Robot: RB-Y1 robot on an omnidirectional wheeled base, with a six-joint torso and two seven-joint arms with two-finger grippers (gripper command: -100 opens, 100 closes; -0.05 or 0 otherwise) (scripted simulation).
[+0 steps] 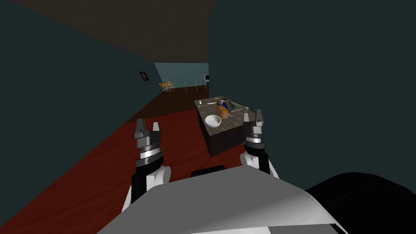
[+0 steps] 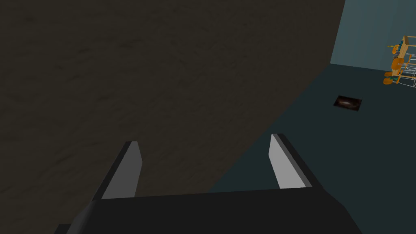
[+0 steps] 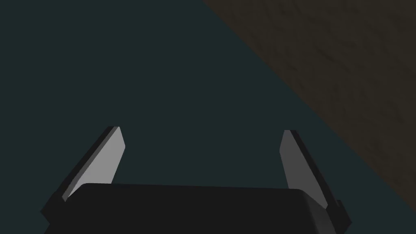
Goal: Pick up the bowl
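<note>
Dim dark-teal walls (image 1: pixel 12 76) line a red floor (image 1: pixel 83 195); a dark table (image 1: pixel 221 143) stands by the right wall.

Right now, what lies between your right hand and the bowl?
In the head view, only a bare patch of the table shows between my right hand and the white bowl.

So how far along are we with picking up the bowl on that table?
Done: nothing beyond facing it; the white bowl sits on the dark table ahead, untouched. In hand: nothing; the left tool and right tool are raised in front of me, open and empty. Left: probably roll closer, reach a tool to the bowl's rim, close on it and lift.
</note>
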